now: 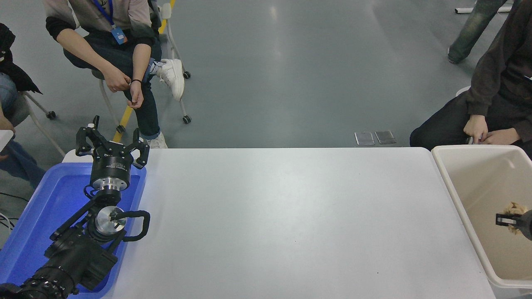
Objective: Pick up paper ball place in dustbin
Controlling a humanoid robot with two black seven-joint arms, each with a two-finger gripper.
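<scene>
**Paper ball held over the dustbin, release pending**

Head view: The right gripper (513, 219) is seen entering at the right edge, only its tip in view, over the open cream dustbin (447, 178) that stands at the right end of the white table (282, 216). The tan paper ball (513, 208) is pinched by it, crumpled paper showing above and below the one black finger in view. The ball sits inside the bin's outline, apparently clear of the walls; whether it is above the rim or already below it cannot be told.

The left gripper (111, 143) is parked at the lower left above the blue tray (45, 203), fingers spread and empty.

The step in hand is judged to be the drop. It would be done best with the ball kept well inside the rim and the fingers opened fully, so the light paper is not snagged.
</scene>
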